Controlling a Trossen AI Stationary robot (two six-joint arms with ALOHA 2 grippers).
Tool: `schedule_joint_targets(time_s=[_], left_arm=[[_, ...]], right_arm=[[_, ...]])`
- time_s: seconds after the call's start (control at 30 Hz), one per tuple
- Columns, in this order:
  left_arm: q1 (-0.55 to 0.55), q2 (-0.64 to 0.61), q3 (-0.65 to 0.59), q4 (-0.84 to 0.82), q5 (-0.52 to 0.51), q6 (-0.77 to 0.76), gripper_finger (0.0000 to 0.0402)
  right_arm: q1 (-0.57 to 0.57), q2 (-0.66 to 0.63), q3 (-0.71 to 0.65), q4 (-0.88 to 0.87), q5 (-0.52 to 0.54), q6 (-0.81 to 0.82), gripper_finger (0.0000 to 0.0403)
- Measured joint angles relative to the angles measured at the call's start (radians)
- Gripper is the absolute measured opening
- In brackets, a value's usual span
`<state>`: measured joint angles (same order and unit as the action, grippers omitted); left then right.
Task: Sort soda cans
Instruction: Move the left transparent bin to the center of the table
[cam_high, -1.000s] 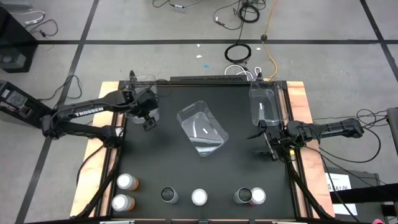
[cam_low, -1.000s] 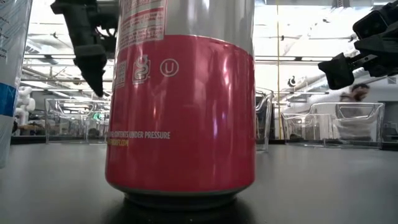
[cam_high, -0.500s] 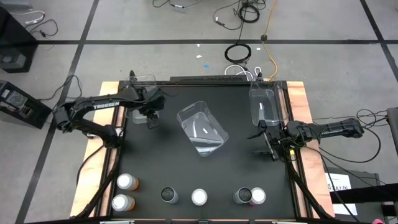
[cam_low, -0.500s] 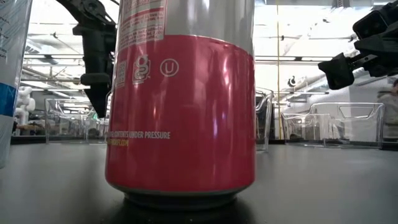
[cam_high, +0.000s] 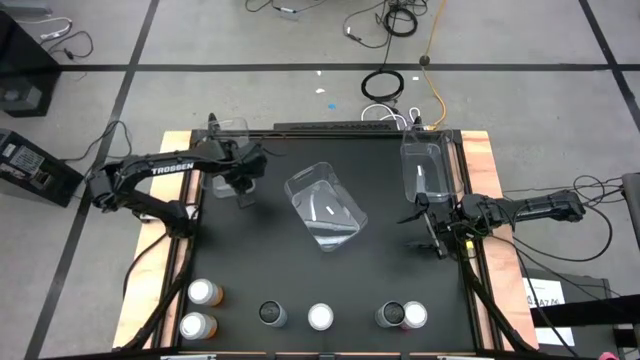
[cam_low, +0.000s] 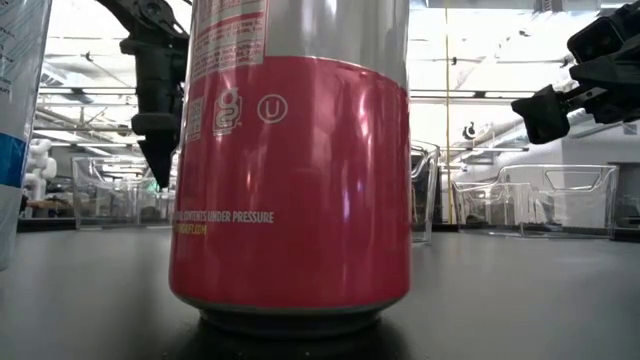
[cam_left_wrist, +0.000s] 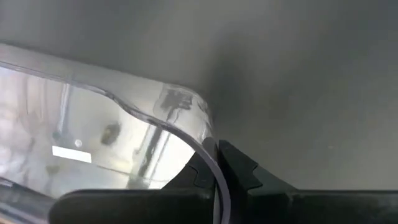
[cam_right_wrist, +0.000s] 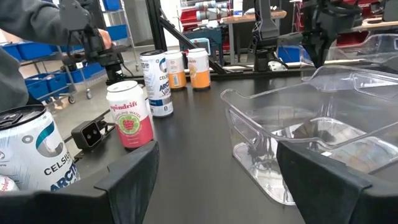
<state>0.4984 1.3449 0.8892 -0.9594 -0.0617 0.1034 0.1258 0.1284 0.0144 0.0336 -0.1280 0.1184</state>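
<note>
Six soda cans stand upright along the table's near edge: two orange (cam_high: 205, 292) (cam_high: 197, 325), a dark one (cam_high: 270, 313), a pale-topped one (cam_high: 320, 316), another dark one (cam_high: 390, 314) and a pink one (cam_high: 414, 315). One pink can (cam_low: 290, 180) fills the low view. My left gripper (cam_high: 243, 187) (cam_left_wrist: 215, 155) is shut on the clear bin (cam_high: 225, 160) at the far left. My right gripper (cam_high: 430, 225) hangs open at the right edge, just near of the right-hand clear bin (cam_high: 425, 170), and touches nothing. My left gripper pinches the clear bin's wall at its rim (cam_left_wrist: 202, 134), beside a rounded corner, with one finger inside the bin and one outside. The fingers come from above, pointing down. The bin stands on the table.
A third clear bin (cam_high: 325, 205) lies skewed in the table's middle. Open black tabletop (cam_high: 260, 250) stretches between the bins and the row of cans. A person's sleeve and hand (cam_right_wrist: 93, 37) show beyond the table in the right wrist view.
My left gripper has moved toward the table's far edge and a little right, come down onto the far-left bin's corner, and shut on its wall. My right arm and the cans have kept still.
</note>
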Motion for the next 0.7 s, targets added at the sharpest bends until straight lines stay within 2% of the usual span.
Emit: schedule_joint_targets(time_s=[0.23,0.43,0.7], left_arm=[[-0.123,0.0,0.075,-0.083,0.016,-0.19,0.0009],[-0.271,0.001,0.122,-0.082,0.07,-0.389,0.0009],[-0.468,0.11,0.223,-0.078,0.093,-0.564,0.0009]], right_arm=[[0.0,0.0,0.0,0.0,0.0,0.0,0.0318],[0.0,0.0,0.0,0.0,0.0,0.0,0.0318],[0.0,0.0,0.0,0.0,0.0,0.0,0.0318]])
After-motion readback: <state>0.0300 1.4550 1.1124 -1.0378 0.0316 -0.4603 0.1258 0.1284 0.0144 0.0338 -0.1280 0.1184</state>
